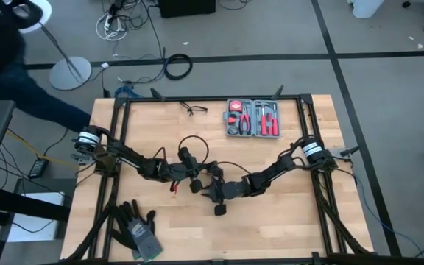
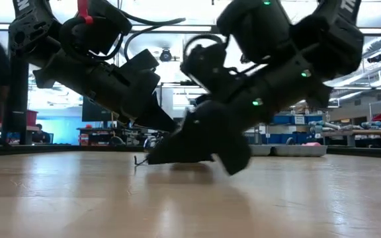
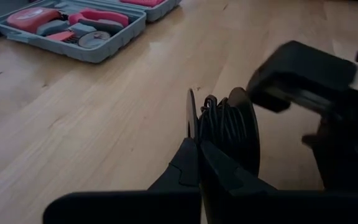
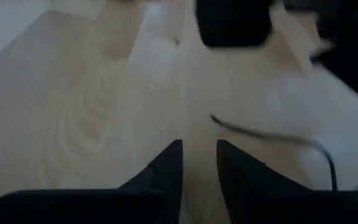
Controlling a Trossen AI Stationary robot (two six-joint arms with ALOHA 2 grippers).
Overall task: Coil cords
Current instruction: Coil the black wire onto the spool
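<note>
Pale wooden boards [image 1: 271,228] make up the tabletop, framed by dark metal rails, with grey floor all around it. Nearest the front edge, toward the left, lies a pair of dark grey work gloves [image 1: 137,228].

Mid-table, both dark arms reach in from the sides and meet. The left gripper [image 3: 199,144] has its jaws pressed fully together on a small bundle of very thin black cable [image 3: 224,127] wound into loops; in the left wrist view the loops stand on edge right at the fingertips. The arms' own wiring rises in an open loop [image 1: 193,146] just behind the grippers and trails right toward the right arm. The right gripper [image 4: 199,149] hangs just right of the bundle, close above the wood, its two fingers parted by a narrow gap with nothing between them; a loose thin strand [image 4: 260,137] lies on the boards just past its tips. From the low view the two arms block nearly all of the table's middle, so the coil is hidden there.

Farther back, right of centre, an open grey plastic tool case with red-handled tools [image 1: 252,118] sits near the far rail. A small black wire item [image 1: 193,109] rests left of it.

Beyond the table, a thick black cable ring [image 1: 177,66] lies on the floor, a white round lamp base [image 1: 70,72] stands to the far left, and a person's dark trouser leg reaches across that corner.
</note>
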